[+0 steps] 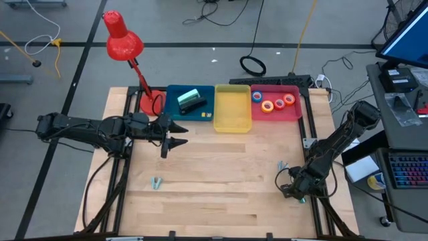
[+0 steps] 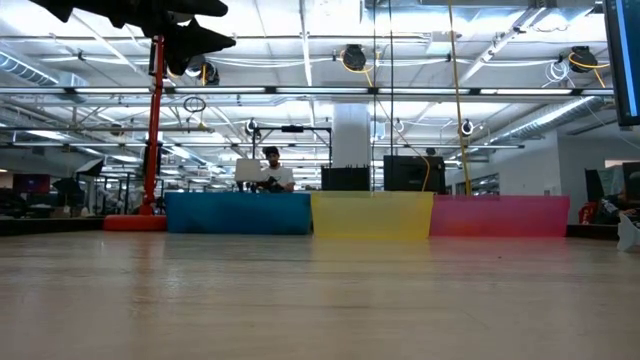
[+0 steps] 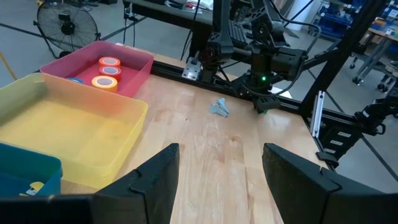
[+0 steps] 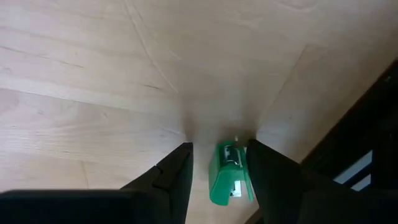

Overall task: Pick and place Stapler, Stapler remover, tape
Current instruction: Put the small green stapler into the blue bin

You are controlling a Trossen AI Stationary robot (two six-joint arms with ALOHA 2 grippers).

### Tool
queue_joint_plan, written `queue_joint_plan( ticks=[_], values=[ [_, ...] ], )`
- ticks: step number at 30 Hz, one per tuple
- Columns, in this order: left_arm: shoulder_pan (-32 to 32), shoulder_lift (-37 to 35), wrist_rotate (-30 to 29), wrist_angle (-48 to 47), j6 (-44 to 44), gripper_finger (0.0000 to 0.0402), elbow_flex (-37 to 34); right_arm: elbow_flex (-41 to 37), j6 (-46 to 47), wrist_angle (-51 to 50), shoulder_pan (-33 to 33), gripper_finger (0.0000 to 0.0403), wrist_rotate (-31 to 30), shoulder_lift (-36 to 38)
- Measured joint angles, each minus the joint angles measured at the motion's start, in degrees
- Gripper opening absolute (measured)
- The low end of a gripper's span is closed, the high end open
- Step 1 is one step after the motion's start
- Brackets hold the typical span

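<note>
- Four tape rolls lie in the red bin; a green stapler and a dark one sit in the blue bin.
- Yellow bin holds nothing.
- Two grey staple removers remain on the surface.
- Right gripper, fingers half-open, straddles a green staple remover, apparently not yet clamped.
- Left gripper hovers, fingers wide apart, empty.

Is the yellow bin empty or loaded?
Empty: the yellow bin shows only bare floor in the high and left wrist views.
</note>
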State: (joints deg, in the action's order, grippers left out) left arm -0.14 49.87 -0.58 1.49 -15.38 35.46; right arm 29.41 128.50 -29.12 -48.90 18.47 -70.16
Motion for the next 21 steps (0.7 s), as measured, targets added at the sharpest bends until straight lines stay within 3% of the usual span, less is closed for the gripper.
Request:
queue_joint_plan(
  ticks=[21],
  values=[
    [0.0, 0.0, 0.0, 0.0, 0.6, 0.0228, 0.0, 0.1, -0.6, -1.0, -1.6, 0.0049, 2.8, 0.0]
  ],
)
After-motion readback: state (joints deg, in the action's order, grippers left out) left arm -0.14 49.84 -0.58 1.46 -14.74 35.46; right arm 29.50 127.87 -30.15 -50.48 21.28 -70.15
